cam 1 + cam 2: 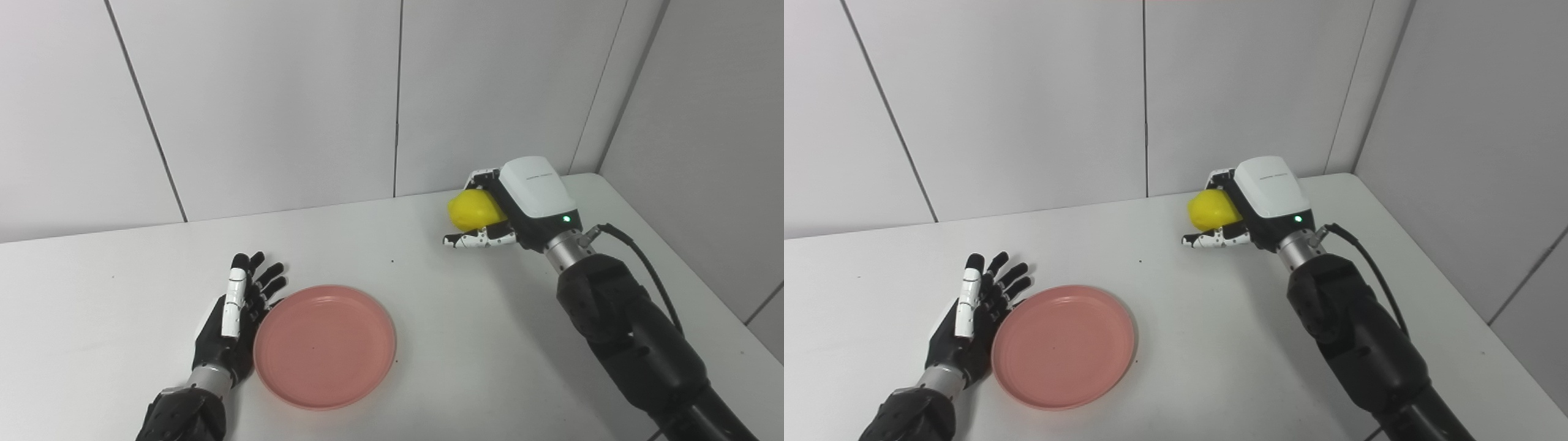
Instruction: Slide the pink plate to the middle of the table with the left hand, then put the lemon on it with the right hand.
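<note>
The pink plate (324,345) lies flat on the white table (478,343), left of the middle and near the front. My left hand (236,315) is open, fingers straight and pointing away, its edge against the plate's left rim. The yellow lemon (473,209) is at the far right of the table, inside my right hand (499,211). The fingers curl over its top and the thumb reaches under it, so the hand is shut on the lemon. I cannot tell whether the lemon is off the table.
Grey wall panels stand right behind the table's far edge and along its right side. The right arm's black cable (637,257) loops out near the table's right edge.
</note>
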Action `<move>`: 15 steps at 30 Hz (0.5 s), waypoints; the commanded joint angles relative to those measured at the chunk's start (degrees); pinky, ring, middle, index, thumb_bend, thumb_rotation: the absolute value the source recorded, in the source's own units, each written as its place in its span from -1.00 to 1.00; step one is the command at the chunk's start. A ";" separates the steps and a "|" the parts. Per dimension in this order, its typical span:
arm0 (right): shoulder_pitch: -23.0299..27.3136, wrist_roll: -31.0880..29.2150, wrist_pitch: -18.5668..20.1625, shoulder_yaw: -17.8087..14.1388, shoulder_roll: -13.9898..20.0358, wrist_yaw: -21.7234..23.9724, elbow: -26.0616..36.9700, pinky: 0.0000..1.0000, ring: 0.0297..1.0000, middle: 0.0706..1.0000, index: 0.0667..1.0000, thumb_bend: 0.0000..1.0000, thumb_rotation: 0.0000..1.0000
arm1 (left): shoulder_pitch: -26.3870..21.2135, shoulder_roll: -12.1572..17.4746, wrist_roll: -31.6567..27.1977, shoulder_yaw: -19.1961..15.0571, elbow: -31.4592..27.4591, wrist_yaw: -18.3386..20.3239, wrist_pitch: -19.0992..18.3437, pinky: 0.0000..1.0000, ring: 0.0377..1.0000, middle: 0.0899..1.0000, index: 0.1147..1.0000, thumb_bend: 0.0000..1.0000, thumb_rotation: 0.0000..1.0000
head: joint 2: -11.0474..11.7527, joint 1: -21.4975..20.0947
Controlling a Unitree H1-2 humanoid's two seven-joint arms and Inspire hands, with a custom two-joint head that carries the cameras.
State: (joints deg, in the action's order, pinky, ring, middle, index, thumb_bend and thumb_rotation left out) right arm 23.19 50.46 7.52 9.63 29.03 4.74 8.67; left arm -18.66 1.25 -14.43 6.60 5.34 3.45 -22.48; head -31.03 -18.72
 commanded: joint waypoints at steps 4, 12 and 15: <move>3.95 0.76 -1.23 0.09 -1.19 0.55 2.99 -0.75 -0.71 -0.66 -0.58 0.04 -0.61 | 2.65 -0.52 1.11 1.20 2.20 -1.56 -4.44 0.83 0.78 0.74 0.91 0.35 1.00 | -0.10 1.21; 5.45 0.02 -3.68 2.97 -3.39 2.30 4.27 -0.77 -0.73 -0.67 -0.58 0.09 -0.79 | 2.54 -2.12 2.94 2.29 2.62 -3.37 -4.43 0.83 0.75 0.71 0.89 0.38 1.00 | -0.22 6.75; 6.06 -0.18 -5.52 4.52 -4.07 2.43 4.00 -0.75 -0.70 -0.63 -0.53 0.08 -0.85 | 2.52 -3.12 3.65 2.58 2.67 -3.58 -4.41 0.84 0.75 0.71 0.89 0.38 1.00 | -0.33 9.75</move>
State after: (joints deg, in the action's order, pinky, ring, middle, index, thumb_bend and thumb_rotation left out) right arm 26.17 50.64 5.60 14.25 24.65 8.29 10.93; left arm -18.63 -1.44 -11.89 8.39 5.25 0.44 -22.47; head -31.29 -10.02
